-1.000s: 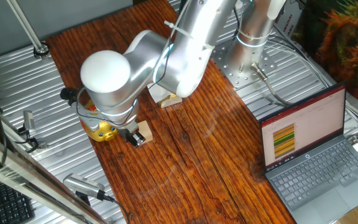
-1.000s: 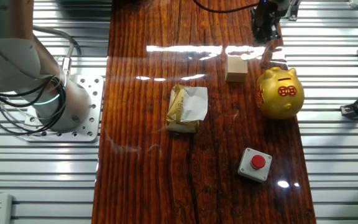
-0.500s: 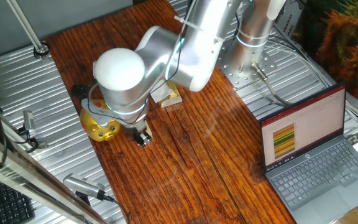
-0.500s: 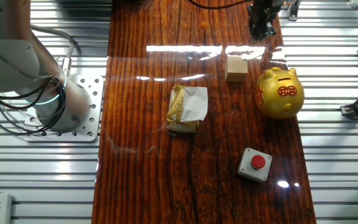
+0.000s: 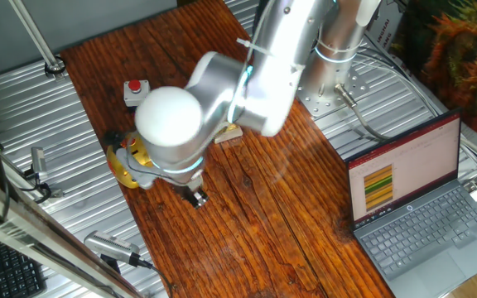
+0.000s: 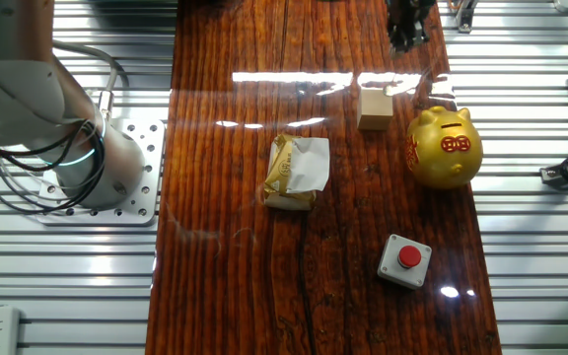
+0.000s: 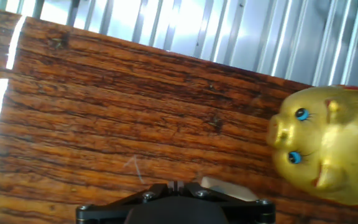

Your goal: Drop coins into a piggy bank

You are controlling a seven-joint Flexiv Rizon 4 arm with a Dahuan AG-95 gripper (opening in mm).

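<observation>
Piggy bank [image 6: 445, 148] gold on wooden table [image 6: 225, 256], pale cube [image 6: 375, 108] beside it; tool [image 6: 405, 22] state unclear

Lighting was bright but uneven. Overhead glare streaked the table [image 6: 294, 76] near its far end (white bars on the varnish). Hand view was softer, overexposed at the upper edge; the piggy bank [image 7: 328, 146] showed sheen, slightly blurred.
</observation>
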